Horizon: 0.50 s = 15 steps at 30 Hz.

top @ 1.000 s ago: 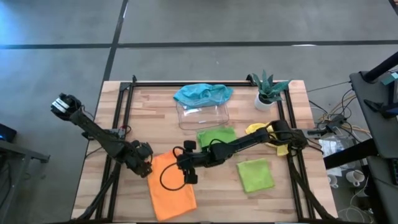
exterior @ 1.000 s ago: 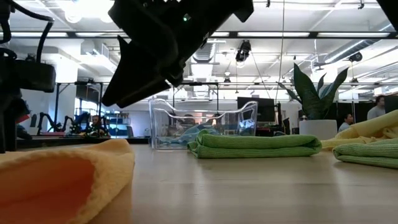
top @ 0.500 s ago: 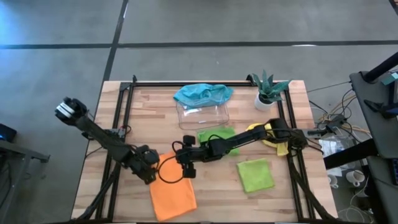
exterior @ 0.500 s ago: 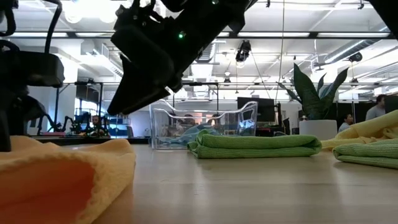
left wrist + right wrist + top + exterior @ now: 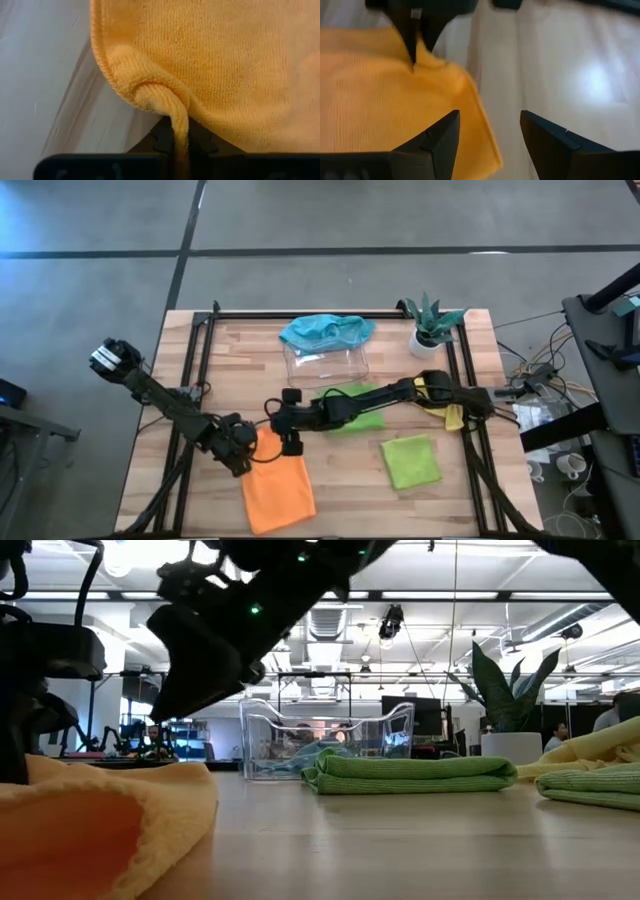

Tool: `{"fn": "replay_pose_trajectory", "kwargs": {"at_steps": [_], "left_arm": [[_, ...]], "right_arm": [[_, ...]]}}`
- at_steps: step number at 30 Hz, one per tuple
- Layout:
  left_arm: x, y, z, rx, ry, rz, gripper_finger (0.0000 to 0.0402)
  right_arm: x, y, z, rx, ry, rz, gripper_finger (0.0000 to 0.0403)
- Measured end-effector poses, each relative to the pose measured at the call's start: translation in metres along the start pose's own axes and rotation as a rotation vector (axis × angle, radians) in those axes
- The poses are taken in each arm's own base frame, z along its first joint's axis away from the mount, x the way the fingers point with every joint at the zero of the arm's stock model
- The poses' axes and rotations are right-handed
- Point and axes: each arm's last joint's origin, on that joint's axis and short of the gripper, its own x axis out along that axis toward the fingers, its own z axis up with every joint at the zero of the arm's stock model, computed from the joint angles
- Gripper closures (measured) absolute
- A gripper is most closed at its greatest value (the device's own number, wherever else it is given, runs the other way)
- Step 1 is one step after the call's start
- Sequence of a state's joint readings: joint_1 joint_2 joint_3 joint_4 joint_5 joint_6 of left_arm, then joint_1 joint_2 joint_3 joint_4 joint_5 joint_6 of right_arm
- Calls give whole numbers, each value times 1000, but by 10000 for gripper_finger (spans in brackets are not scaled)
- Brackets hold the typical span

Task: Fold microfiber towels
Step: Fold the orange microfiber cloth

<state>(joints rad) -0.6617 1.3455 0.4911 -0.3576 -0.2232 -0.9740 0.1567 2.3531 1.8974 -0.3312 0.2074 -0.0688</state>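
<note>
From above: orange towel point(image 5: 277, 488) flat at the table's point(image 5: 340, 495) near left; left gripper point(image 5: 246, 449) pinched shut on its far left corner; right gripper point(image 5: 286, 432) over the far edge, gaping, empty.
Low: orange towel point(image 5: 100, 825) bulging near left; folded green towel point(image 5: 408, 773) beside tray point(image 5: 325, 735).
Left wrist: corner of towel point(image 5: 210, 70) clamped between fingers point(image 5: 161, 142).
Right wrist: fingers point(image 5: 432, 142) spread above towel point(image 5: 380, 110), holding nothing; left gripper point(image 5: 413, 37) nipping the corner.

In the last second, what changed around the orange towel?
The left hand closed, pinching the orange towel at its corner. The right hand slid left toward the towel's other corner, still open. The green towels, tray and plant stayed put.
</note>
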Motion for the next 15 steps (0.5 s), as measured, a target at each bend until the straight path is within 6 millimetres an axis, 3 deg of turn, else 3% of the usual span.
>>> {"fn": "replay_pose_trajectory", "kwargs": {"at_steps": [3,9,15], "left_arm": [[-3,-2,2,92,-24,2,391],[-6,-10,10,248,-90,11,391],[-6,-8,8,298,-86,32,391]], "right_arm": [[15,-1,3,-20,47,50,197],[43,-1,-9,-57,209,114,197],[53,-2,-14,-53,270,122,207]]}}
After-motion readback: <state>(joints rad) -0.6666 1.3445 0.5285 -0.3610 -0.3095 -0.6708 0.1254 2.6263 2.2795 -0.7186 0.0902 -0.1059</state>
